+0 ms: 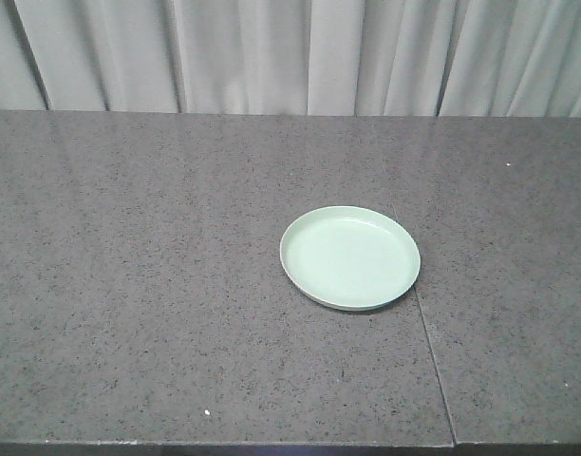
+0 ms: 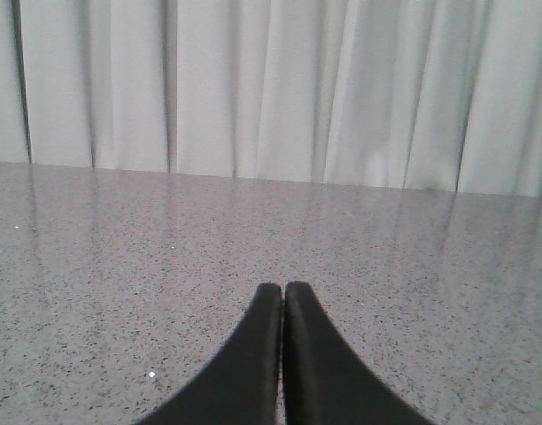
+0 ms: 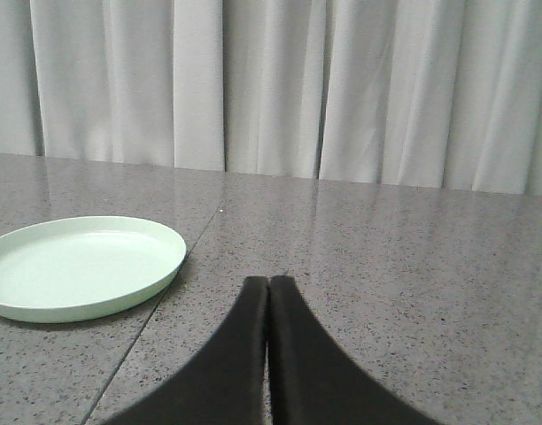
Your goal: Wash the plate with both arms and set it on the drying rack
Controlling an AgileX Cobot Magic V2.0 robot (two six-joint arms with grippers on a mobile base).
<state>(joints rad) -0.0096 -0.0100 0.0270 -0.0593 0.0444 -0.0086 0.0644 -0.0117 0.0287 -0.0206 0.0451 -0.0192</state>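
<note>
Right of the plate (image 3: 81,266), the right end effector (image 3: 268,282) is sitting closed, as is the left end effector (image 2: 282,288); the glossy, likely slippery rim is in neither one's grip.

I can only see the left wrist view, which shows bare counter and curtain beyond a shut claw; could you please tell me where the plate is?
Observer: In the front view the plate lies flat on the counter, right of centre, its right edge over a seam in the stone.
Operator: Thank you. Is the right claw near it?
Observer: It is not touching it. In the right wrist view the right claw is shut and empty, with the plate ahead on its left.
Operator: Is anything on the plate?
Observer: Nothing that shows; its inside looks bare and glossy.
</note>
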